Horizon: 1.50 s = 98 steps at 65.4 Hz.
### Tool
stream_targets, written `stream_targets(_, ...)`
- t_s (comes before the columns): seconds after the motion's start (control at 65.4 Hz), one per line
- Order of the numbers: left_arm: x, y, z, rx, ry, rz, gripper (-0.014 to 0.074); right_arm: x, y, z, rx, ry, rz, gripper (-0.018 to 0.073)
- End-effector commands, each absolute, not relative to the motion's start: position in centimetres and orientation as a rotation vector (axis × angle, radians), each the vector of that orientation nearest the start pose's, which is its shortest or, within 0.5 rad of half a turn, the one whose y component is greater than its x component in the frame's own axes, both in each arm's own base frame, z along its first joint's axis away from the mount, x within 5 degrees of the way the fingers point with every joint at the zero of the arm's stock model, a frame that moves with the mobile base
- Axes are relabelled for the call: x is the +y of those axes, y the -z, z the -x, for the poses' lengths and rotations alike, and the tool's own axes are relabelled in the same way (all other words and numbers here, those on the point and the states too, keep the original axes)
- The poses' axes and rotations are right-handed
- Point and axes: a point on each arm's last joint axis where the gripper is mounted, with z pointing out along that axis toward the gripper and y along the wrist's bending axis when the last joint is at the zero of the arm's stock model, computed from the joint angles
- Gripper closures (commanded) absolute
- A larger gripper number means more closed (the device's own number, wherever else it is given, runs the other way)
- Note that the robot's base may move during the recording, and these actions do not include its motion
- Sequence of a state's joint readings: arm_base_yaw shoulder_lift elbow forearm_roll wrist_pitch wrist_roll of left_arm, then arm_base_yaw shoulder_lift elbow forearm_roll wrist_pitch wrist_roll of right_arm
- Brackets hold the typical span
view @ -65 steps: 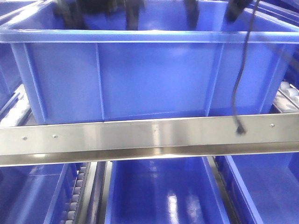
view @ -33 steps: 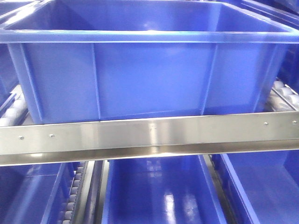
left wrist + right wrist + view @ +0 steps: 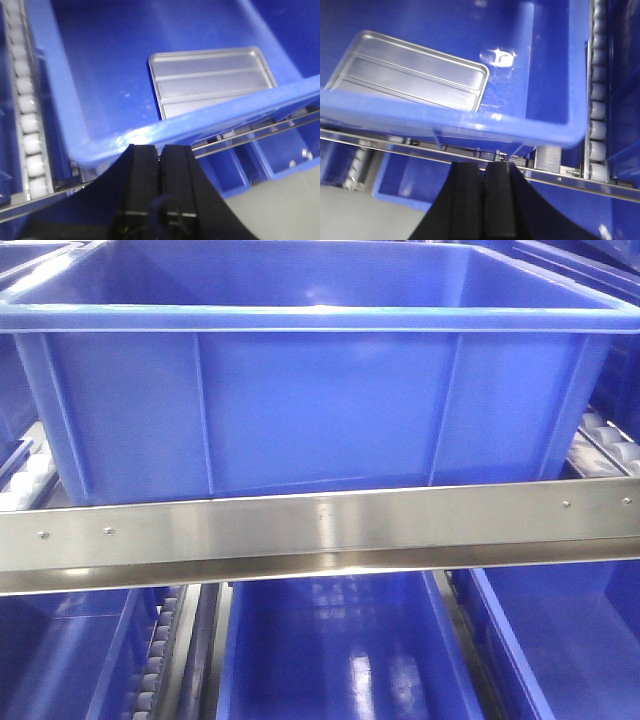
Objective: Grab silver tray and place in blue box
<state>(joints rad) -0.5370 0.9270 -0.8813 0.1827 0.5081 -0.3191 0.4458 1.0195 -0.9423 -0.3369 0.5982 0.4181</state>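
The blue box [image 3: 320,410] stands on the upper rack level and fills the front view; its inside is hidden there. The silver tray [image 3: 212,80] lies flat on the box floor, with two long ridges showing; it also shows in the right wrist view [image 3: 415,72]. My left gripper [image 3: 161,148] is shut and empty, outside the box, over its near rim [image 3: 210,117]. My right gripper [image 3: 485,165] is shut and empty, outside the box, below its near rim [image 3: 470,125]. Neither gripper shows in the front view.
A steel rail [image 3: 320,530] runs across the rack front below the box. More blue crates [image 3: 340,650] sit on the lower level and at both sides. White roller tracks [image 3: 25,110] [image 3: 597,100] flank the box. Grey floor [image 3: 350,215] lies below.
A second ago both arms and a black cable hung over the box's top edge. They have withdrawn out of the front view. The view has shifted slightly.
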Motion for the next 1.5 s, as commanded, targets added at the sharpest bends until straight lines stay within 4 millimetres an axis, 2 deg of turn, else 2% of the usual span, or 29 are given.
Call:
stream_targets(0.0, -8.2, -37.9, -15.0, 1.837, 0.396, -0.331, 0.0701, 6.8, -37.5, -17.5, 1.91, -0.195, 0.254, 0.0505)
stream_targets(0.245, -5.5, -36.4, -10.5, 1.704, 0.414, -0.324, 0.0701, 4.8, -35.0, -12.1, 1.69, -0.255, 0.298, 0.0505)
stream_targets(0.428, -4.8, -36.3, -9.2, 1.661, 0.425, -0.314, 0.0701, 4.0, -34.1, -9.7, 1.57, -0.288, 0.308, 0.0505)
stream_targets(1.055, -4.8, -35.7, -9.3, 1.683, 0.425, -0.315, 0.0701, 3.9, -33.9, -9.7, 1.578, -0.285, 0.306, 0.0505)
stream_targets(1.208, -3.9, -35.4, -8.5, 1.65, 0.339, -0.347, 0.0701, 3.9, -33.9, -9.7, 1.578, -0.285, 0.306, 0.0505)
stream_targets(1.33, -2.5, -33.7, -6.9, 1.588, 0.273, -0.278, 0.0701, 3.9, -33.9, -9.7, 1.578, -0.285, 0.306, 0.0505)
stream_targets(1.483, -1.1, -29.6, -5.3, 1.493, 0.16, -0.154, 0.0701, 3.9, -33.9, -9.7, 1.578, -0.285, 0.306, 0.0505)
